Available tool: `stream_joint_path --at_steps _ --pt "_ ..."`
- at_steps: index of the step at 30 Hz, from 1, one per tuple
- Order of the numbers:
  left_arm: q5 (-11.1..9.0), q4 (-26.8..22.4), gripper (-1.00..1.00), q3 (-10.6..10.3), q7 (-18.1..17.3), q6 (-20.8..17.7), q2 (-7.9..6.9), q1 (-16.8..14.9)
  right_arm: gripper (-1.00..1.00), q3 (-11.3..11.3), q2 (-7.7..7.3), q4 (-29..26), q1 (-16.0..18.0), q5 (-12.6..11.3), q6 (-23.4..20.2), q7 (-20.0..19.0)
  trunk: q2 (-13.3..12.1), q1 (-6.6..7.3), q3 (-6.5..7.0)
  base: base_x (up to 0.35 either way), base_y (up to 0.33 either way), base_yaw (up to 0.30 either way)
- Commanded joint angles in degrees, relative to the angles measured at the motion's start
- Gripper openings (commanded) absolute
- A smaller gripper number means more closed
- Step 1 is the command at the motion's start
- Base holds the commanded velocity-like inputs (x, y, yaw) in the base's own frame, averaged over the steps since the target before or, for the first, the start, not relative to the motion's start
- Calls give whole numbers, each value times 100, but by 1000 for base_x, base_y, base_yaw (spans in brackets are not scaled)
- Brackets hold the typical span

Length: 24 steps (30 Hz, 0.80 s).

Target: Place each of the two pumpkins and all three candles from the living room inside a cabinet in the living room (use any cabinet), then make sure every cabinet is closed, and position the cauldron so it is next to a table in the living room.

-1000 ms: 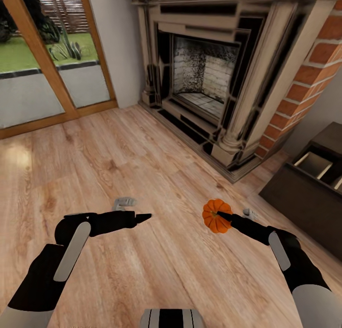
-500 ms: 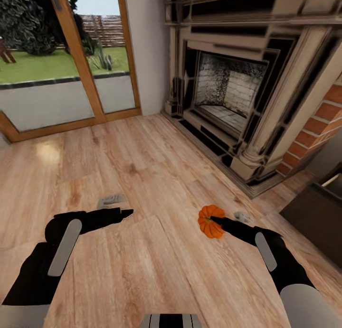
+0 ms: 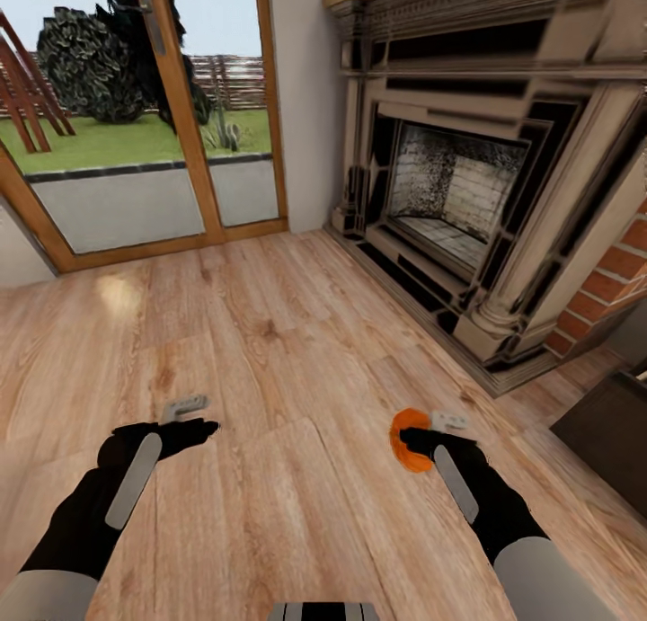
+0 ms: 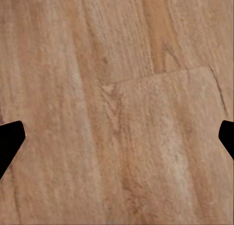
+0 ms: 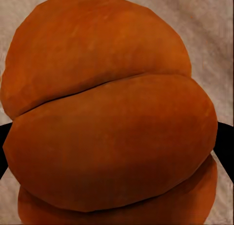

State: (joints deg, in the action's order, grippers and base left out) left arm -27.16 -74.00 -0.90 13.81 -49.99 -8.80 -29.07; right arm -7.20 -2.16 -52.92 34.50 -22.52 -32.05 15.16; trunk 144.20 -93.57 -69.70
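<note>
Pumpkin (image 3: 409, 441) gripped in right claw (image 3: 415, 441); left claw (image 3: 193, 428) wide above floor (image 3: 296, 351), fireplace (image 3: 467, 199) ahead.

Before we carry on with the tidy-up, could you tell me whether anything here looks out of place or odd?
Nothing looks damaged or spilled. The one thing out of place is the pumpkin, which the right gripper holds above the wood floor, away from the cabinet at the right edge. The left gripper is open and empty.

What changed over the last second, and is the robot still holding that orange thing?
Mostly the camera swung left: the fireplace and glass door slid right, and the dark cabinet nearly left view. The right gripper stays clamped on the pumpkin; the left gripper stays open, empty.
</note>
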Motion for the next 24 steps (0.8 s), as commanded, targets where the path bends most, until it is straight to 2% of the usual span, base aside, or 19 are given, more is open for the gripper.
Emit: stream_joint_path --at_steps 1,3,6,10,12,17,24 --pt "-9 177 100 -12 72 303 -34 6 -100 -123 35 -8 0 -102 49 378 0 3 17 0 0 24" --pt "38 352 100 -13 94 699 -60 33 -100 -208 104 -8 -2 -99 158 681 -2 9 59 0 0 16" --pt "63 455 100 -14 110 1156 -76 239 -100 -262 181 -8 -4 -99 250 868 -6 16 125 0 0 8" --pt "74 483 100 -15 126 1862 -49 690 -100 -298 263 -106 -71 -140 310 916 -12 27 213 0 0 2" --pt "82 513 100 -22 141 2114 -29 796 -100 -313 407 -165 -170 -156 451 831 -14 32 257 0 0 0" --pt "81 502 100 -54 595 2571 -7 1054 -100 -501 523 -266 -508 -107 942 547 -21 45 368 0 0 0" --pt "79 615 100 -71 731 2957 2 1196 -100 -579 540 -353 -651 -109 1062 461 -30 63 523 0 0 0"
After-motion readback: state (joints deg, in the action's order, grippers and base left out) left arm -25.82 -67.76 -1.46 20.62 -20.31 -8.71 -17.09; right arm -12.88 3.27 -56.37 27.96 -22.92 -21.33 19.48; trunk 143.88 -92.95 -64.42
